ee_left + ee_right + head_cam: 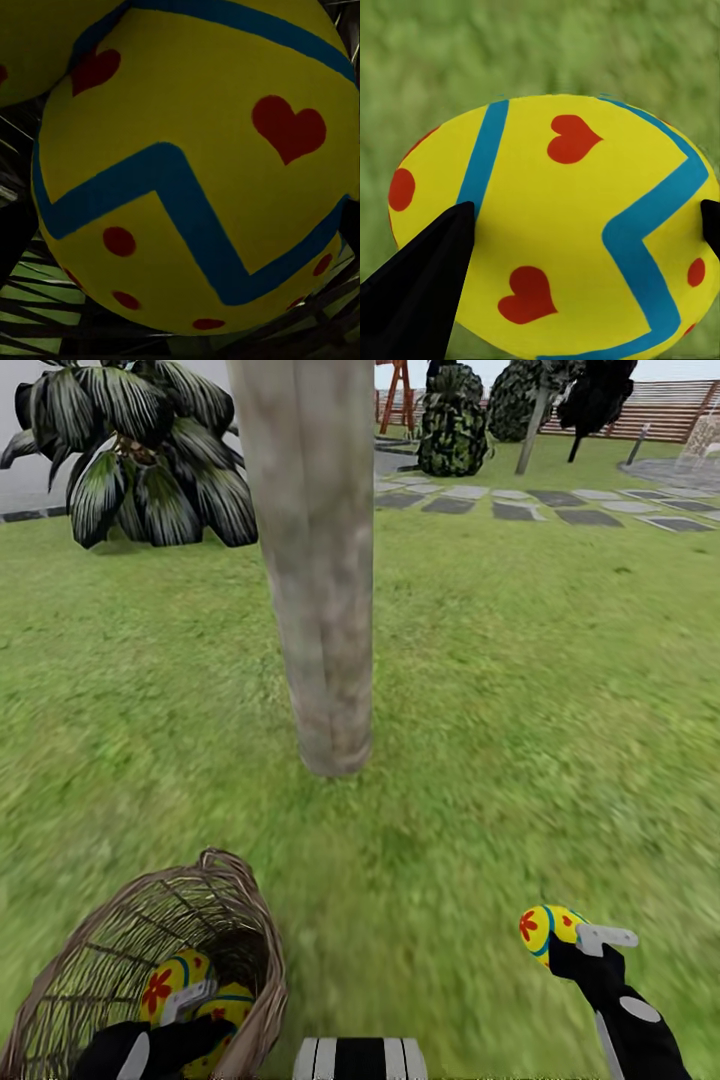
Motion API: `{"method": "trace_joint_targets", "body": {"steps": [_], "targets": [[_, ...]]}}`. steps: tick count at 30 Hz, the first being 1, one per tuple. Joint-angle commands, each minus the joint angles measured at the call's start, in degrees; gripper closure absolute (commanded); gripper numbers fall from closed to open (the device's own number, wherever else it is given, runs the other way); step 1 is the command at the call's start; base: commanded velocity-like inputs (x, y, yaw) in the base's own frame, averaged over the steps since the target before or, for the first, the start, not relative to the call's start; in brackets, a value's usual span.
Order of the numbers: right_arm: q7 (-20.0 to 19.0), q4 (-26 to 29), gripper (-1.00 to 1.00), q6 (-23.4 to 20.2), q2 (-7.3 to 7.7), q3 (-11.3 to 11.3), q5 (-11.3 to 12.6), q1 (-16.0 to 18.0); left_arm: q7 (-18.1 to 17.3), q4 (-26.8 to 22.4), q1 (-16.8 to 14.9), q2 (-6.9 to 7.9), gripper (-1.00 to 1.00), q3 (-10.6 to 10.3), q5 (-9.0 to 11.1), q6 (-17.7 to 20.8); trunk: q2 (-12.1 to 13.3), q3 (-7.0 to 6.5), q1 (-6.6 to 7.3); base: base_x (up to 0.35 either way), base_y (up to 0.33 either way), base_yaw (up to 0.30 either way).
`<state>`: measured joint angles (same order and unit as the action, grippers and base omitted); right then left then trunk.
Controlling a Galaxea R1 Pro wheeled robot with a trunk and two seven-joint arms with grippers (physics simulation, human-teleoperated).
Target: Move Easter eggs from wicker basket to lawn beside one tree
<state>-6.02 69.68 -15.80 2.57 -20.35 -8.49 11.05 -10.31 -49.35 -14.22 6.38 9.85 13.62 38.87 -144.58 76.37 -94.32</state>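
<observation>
Lying crosswise in right hand (egg)

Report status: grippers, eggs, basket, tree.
Right gripper shut on one Easter egg above the lawn. Left gripper in the wicker basket at two eggs, grip unclear. Tree ahead, unobstructed.

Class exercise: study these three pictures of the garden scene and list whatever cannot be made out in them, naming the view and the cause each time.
- Left gripper, head view: fingertips hidden among the eggs inside the basket, so its grip is unclear.
- Tree, head view: top cut off by the upper edge.
- Second egg, left wrist view: cropped by the edge.
- Lawn, right wrist view: blurred behind the held egg.
</observation>
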Motion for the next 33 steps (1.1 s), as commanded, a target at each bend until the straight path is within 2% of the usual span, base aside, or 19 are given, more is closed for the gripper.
{"method": "trace_joint_targets", "body": {"steps": [1, 5, 6, 33], "targets": [[-0.5, -0.1, 1.00, -0.3, -0.03, -0.1, -0.6, 0.0, -0.2, 0.0, 0.0, -0.04, -1.00, 0.2, 0.0, 0.3, 0.0, 0.27, -0.01, 0.000, 0.000, 0.000], [-0.5, -0.2, 1.00, -0.3, -0.03, -0.1, -0.7, 0.0, -0.2, 0.0, 0.0, -0.14, -1.00, 0.0, 0.0, 0.3, 0.0, 0.49, -0.04, 0.000, 0.000, 0.000], [-0.4, -0.2, 1.00, -0.3, -0.03, -0.1, -0.7, 0.0, -0.2, 0.0, 0.0, -0.10, 1.00, 0.0, -0.1, 0.3, 0.0, 0.49, -0.04, 0.000, 0.000, 0.000], [-0.4, -0.2, 1.00, -0.3, 0.06, -0.1, -0.7, 0.0, -0.2, 0.0, 0.0, -0.14, 1.00, 0.0, -0.1, 0.3, 0.0, 0.49, -0.04, 0.000, 0.000, 0.000]]}}
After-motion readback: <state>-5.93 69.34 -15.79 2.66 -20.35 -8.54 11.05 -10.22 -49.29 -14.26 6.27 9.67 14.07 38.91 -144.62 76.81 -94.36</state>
